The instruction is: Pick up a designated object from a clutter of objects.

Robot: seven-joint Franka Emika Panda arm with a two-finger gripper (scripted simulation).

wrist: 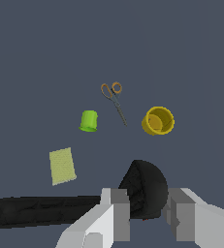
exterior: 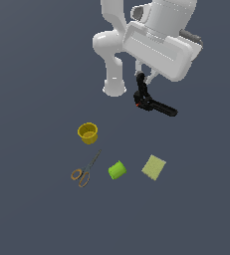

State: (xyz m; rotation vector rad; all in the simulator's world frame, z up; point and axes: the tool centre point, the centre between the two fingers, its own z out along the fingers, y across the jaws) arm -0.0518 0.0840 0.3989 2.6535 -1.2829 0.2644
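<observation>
Counting gives one of each: black clamp [exterior: 147, 101], yellow cup [exterior: 88, 133], scissors [exterior: 84, 171], green cylinder [exterior: 117, 170], pale green pad [exterior: 154, 167]. Nothing is seen crowding the clamp; the other four lie well apart at seven o'clock. The clamp is pinched by the end effector [wrist: 147, 213], raised off the desk [exterior: 32, 99].

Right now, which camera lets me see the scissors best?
The exterior view shows the scissors best: they lie whole on the floor with both tan loops clear, beside the green cylinder. The wrist view shows the same scissors at about the same size, beyond the gripper shut on the black clamp.
</observation>
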